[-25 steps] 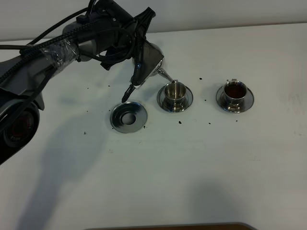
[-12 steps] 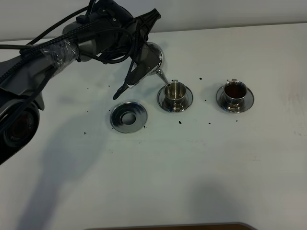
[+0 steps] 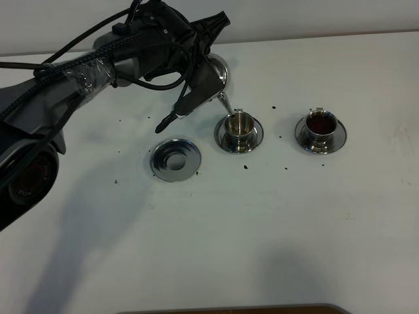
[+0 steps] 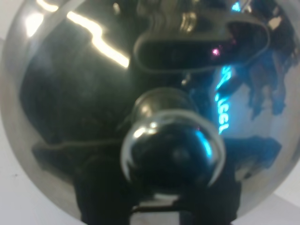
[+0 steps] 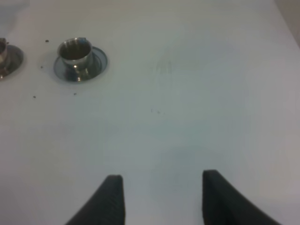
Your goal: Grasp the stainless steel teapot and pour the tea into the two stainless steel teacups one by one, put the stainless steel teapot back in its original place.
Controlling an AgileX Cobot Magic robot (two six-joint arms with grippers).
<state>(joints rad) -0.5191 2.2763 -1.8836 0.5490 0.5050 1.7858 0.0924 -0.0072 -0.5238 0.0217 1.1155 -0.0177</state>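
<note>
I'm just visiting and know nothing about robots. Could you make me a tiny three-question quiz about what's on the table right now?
1. True or false: the teapot is standing on the empty saucer.
2. Which cup already holds dark tea? A) the middle cup B) the right cup
3. Fill in: the spout tip hangs above the ____ cup.

Key
1. False. The left hand holds the teapot tilted in the air, and the saucer lies bare.
2. B. The middle cup looks empty.
3. Middle.
</note>
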